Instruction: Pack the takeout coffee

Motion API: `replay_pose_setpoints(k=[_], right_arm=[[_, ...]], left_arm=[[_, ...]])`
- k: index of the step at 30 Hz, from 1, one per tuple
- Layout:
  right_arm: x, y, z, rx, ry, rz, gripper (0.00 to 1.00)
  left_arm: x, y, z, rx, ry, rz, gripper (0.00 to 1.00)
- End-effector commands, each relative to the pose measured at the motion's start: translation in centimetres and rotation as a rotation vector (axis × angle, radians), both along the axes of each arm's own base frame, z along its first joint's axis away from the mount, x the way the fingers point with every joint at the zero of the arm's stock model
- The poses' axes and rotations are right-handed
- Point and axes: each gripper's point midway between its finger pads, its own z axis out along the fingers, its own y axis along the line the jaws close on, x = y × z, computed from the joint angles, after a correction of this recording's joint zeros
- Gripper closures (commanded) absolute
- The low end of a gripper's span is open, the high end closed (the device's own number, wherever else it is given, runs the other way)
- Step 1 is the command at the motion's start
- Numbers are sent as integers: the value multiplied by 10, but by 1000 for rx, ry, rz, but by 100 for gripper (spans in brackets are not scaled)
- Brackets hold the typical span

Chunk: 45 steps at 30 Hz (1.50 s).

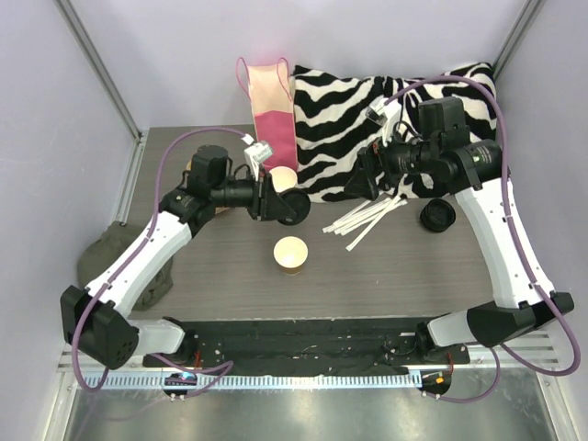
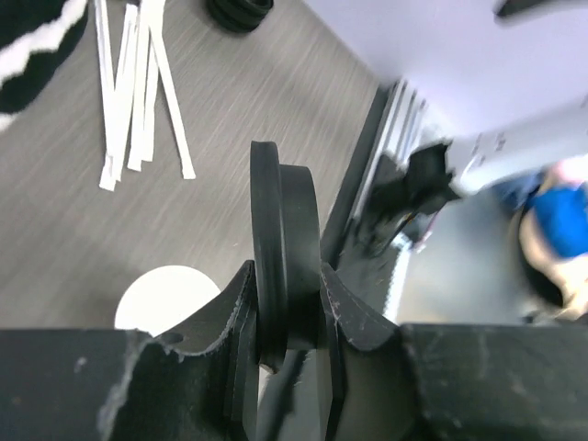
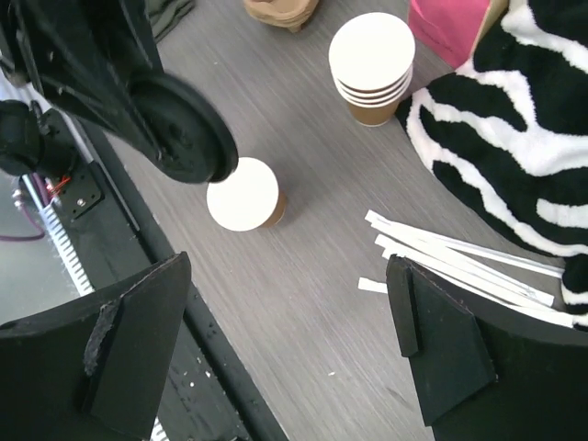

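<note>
Grey table (image 1: 413,266) carrying everything. Zebra fabric (image 1: 349,101) lying along the far side, with a pink-and-tan bag (image 1: 271,101) sitting beside it. Right gripper (image 3: 289,266) hanging over the paper sticks (image 3: 459,266), jaws spread wide, holding nothing. Left gripper (image 2: 285,276) pinching a black lid (image 2: 280,230) edge-on. Stacked cups (image 3: 372,64) standing near the bag. Lone coffee cup (image 1: 290,253) sitting upright mid-table, close to the lid.

Risk, as a judgement: the edge-on pinch is thin, so the lid could be slipping or landing crooked. Nothing is bracing the light cup, so an off-centre press could be tipping it.
</note>
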Motion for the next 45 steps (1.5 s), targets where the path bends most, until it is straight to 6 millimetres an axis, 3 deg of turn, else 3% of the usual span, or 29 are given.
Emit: replay_pose_setpoints(k=[1,8,13,17,29,33,34,37,39,40,42,45], right_arm=[[18,2,2,31,-54,-49,4],[7,27,-4,32,-9,89,4],[-33,63,-21,-28,-6,288,3],[-53,74,-32,-33,36,369,3],[-90,75,-63,-5,158,464,6],[-88,74,-70,-20,171,452,17],[-87,75,-71,-18,172,451,29],[-86,77,-71,-11,182,444,42],[-83,79,-71,-7,195,427,40],[-81,80,-70,-1,200,415,31],[-80,82,-68,8,205,423,30],[-84,86,-68,29,234,441,45]], left_arm=[[0,-3,32,-195,235,17,100],[-20,-7,24,-198,324,-93,100],[-47,-15,13,-137,332,-205,100],[-69,-21,4,-59,285,-296,100],[-62,-22,3,3,208,-357,100],[-59,-25,4,1,200,-364,100],[-58,-25,4,-1,201,-363,100],[-57,-25,2,7,201,-359,100],[-58,-23,0,18,199,-359,99],[-59,-23,0,21,201,-364,99],[-61,-21,-4,34,214,-373,98],[-61,-20,-5,44,216,-378,98]])
